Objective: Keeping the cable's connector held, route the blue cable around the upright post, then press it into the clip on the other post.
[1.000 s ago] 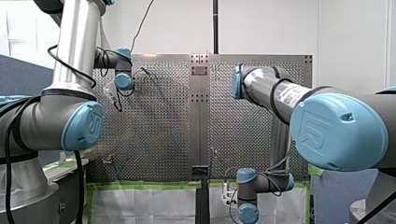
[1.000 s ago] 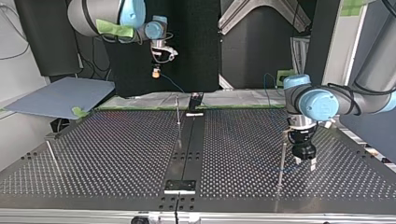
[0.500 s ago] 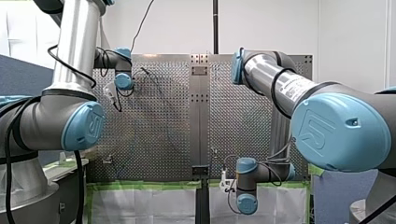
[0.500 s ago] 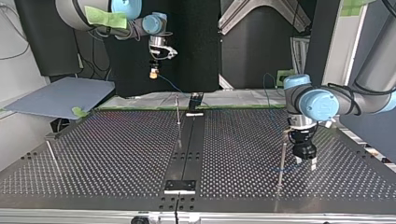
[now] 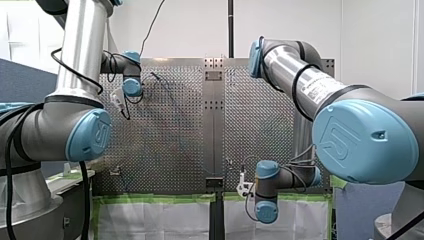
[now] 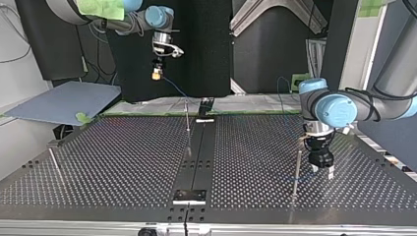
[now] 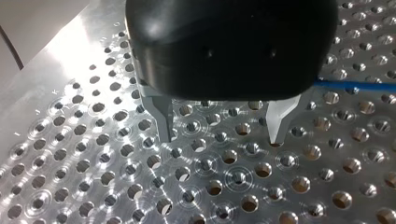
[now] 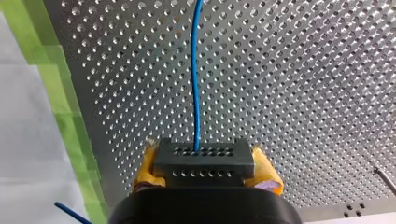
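Cable (image 8: 196,84): blue, runs ahead from connector (image 8: 204,156).
My right hand (image 8: 205,169): clenched on connector.
My left hand (image 7: 220,136): released, hovering over surface (image 7: 93,154).

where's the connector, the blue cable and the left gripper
connector (image 8: 204,162): right wrist view, middle of its black face
blue cable (image 8: 195,84): right wrist view, the stretch ahead of the connector
left gripper (image 7: 220,137): left wrist view, midway between its open fingertips
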